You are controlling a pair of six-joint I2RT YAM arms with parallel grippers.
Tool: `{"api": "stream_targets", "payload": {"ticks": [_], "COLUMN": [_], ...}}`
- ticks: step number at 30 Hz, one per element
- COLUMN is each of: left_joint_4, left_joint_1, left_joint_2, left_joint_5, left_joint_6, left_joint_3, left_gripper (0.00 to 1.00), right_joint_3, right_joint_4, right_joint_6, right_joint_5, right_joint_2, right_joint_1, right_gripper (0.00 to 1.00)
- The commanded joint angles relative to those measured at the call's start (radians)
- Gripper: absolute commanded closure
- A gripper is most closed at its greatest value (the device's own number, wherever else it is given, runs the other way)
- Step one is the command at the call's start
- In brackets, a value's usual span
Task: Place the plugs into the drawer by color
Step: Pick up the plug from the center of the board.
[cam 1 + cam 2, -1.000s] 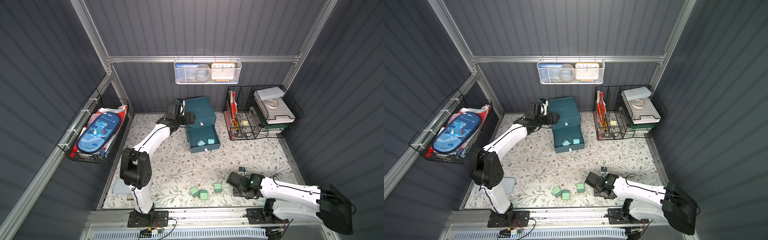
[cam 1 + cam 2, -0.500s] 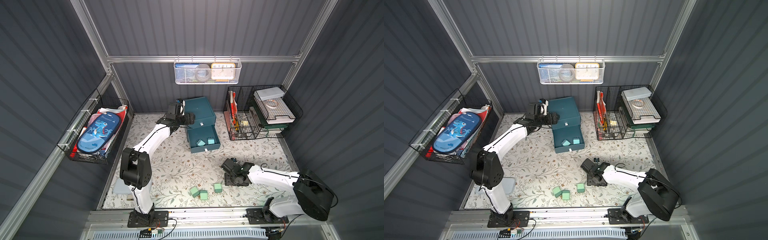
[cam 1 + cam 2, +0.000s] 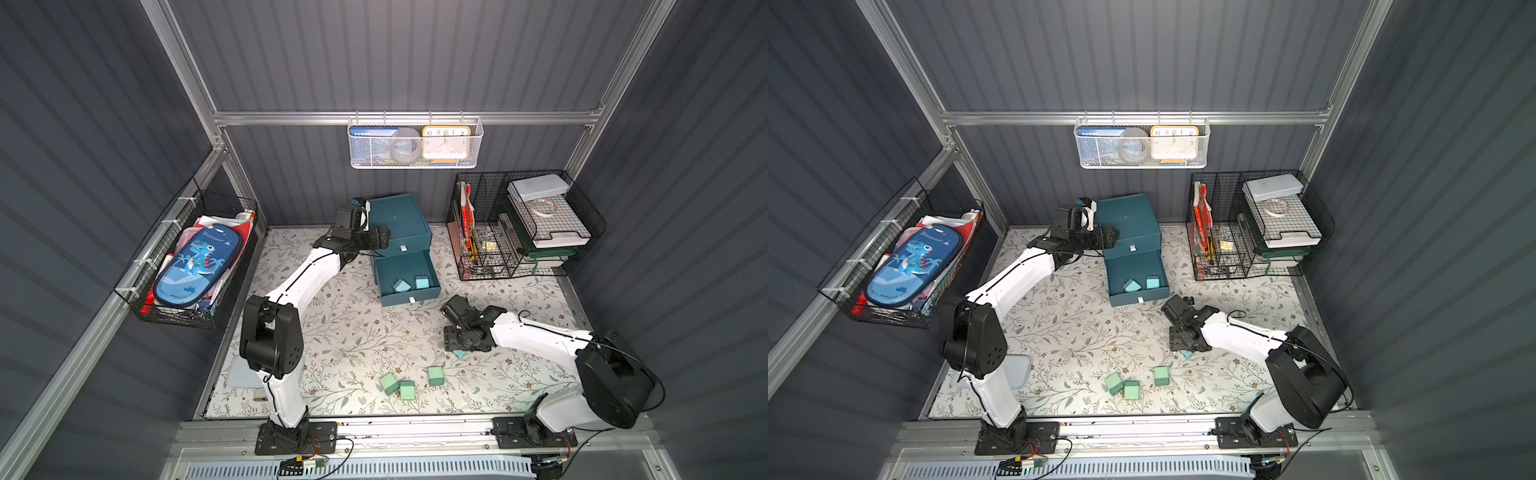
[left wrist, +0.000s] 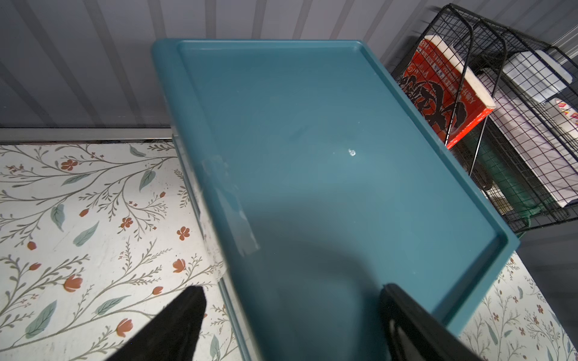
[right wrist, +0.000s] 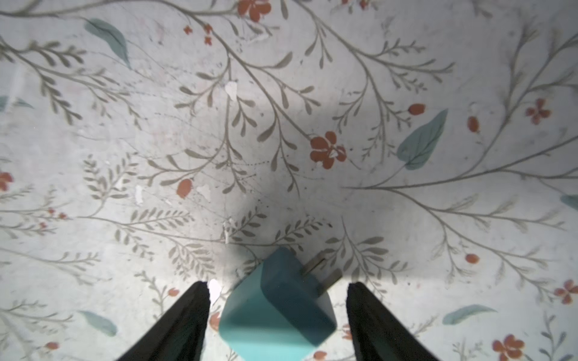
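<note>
The dark teal plastic three-drawer cabinet (image 3: 399,216) stands at the middle of the back edge of the floral-patterned bench (image 3: 353,332). Its bottom drawer (image 3: 397,264) is pulled out toward the front edge. The drawer above it is shut and shows a small white pull tab (image 3: 403,248). Two light blue cube-shaped plugs lie side by side in the open drawer near its front wall: the tilted blue plug (image 3: 401,286) and, just beside it, the prongs-up blue plug (image 3: 422,282).

The right hand (image 3: 455,347) points down at the bench, in front of the open drawer and toward the right edge. Its jaws are released and spread. In the right wrist view a third light blue plug (image 5: 275,312) lies on the bench between the two black fingers (image 5: 187,312), with a gap on each side and its metal prongs pointing away from the camera.

Three mint green cube plugs sit near the middle of the front edge. The left green plug (image 3: 389,383) and the middle green plug (image 3: 407,390) touch, and the right green plug (image 3: 435,375) lies a little apart.

The left hand (image 3: 380,237) reaches the cabinet's left side, its jaws spread wide. In the left wrist view one finger is over the cabinet's top and the other is over the bench beside it. I cannot tell whether either finger touches the cabinet.
</note>
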Motion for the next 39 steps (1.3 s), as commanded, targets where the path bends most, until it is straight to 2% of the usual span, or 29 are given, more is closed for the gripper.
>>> {"api": "stream_targets", "payload": {"ticks": [1,7,11,20,29,39], "left_joint_4": [-0.077,-0.077,-0.072,-0.071,-0.069,-0.073], "left_joint_1": [-0.001,-0.001,-0.001,-0.001,-0.001,-0.001], "left_joint_2": [0.019,0.020,0.025,0.017,0.016,0.016], "left_joint_5": [0.005,0.008,0.010,0.011,0.012,0.012], "left_joint_6": [0.029,0.030,0.029,0.029,0.029,0.030], "left_joint_3": [-0.021,-0.019,-0.016,-0.024,-0.023,-0.022], "left_gripper": [0.08,0.09,0.09,0.09,0.09,0.09], "right_joint_3": [0.013,-0.025,-0.056,0.009,0.008,-0.007], "right_joint_4": [-0.041,-0.098,-0.075,-0.107,-0.071,-0.031], "right_joint_6": [0.122,0.494,0.578,0.581,0.544,0.483], "right_joint_5": [-0.050,0.037,0.095,0.115,0.127,0.136], "right_joint_2": [-0.058,-0.147,-0.142,0.040,0.065,0.104], "right_joint_1": [0.008,0.064,0.100,0.099,0.084,0.059], "right_gripper": [0.24,0.24,0.26,0.26,0.30,0.40]}}
